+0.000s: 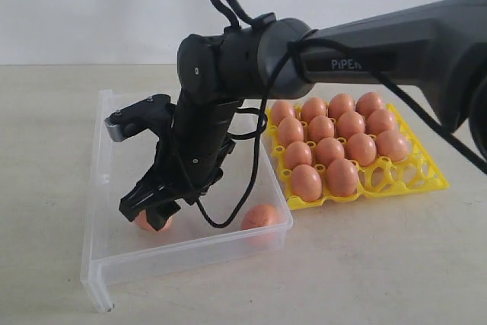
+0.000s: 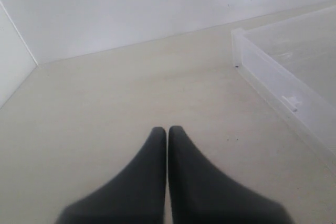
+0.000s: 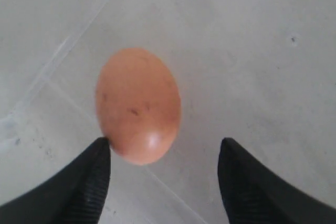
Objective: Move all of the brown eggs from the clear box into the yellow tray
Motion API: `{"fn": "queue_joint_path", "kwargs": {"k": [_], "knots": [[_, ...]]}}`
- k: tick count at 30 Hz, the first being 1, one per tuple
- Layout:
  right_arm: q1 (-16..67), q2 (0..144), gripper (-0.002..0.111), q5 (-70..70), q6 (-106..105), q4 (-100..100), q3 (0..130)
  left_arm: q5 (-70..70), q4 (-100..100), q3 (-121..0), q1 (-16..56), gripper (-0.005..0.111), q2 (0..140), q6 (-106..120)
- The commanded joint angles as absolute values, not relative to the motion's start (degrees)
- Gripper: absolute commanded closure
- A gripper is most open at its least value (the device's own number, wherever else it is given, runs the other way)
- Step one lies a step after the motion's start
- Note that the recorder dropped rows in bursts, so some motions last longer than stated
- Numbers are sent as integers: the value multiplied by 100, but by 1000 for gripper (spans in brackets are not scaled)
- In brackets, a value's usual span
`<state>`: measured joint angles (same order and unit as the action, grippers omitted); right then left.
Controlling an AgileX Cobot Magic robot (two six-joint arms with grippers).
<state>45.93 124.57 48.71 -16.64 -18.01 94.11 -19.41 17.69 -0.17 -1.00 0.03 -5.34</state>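
Note:
The clear box (image 1: 106, 272) lies left of the yellow tray (image 1: 426, 176), which holds several brown eggs (image 1: 329, 150). Two eggs lie in the box: one under my right gripper (image 1: 152, 207), an egg (image 1: 154, 223), and another egg (image 1: 260, 218) near the box's front right corner. The right gripper (image 3: 164, 153) is open, lowered into the box; one fingertip (image 3: 102, 148) touches the speckled egg (image 3: 138, 104), the other stands apart. My left gripper (image 2: 167, 129) is shut and empty over bare table, beside the box wall (image 2: 278, 90).
The right arm (image 1: 365, 51) reaches across from the right, over the tray and box, with a black cable (image 1: 236, 203) looping down into the box. A pale wall stands behind the table.

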Motion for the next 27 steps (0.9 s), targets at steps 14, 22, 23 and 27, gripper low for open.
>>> {"fn": "queue_joint_path", "kwargs": {"k": [14,22,23,27], "knots": [[4587,12841,50,3675,-1998,-1888,9438,-1927,1759,0,-78,105,0,-561],[4587,12865,96,3360,-2020,-1756,9438,-1927,1759,0,-78,105,0,-561],[4587,12865,108,3350,-2027,-1731,9438,-1927,1759,0,-78,105,0,-561],[4572,12821,107,3323,-1997,-1731,9438,-1927,1759,0,-78,105,0,-561]]}}
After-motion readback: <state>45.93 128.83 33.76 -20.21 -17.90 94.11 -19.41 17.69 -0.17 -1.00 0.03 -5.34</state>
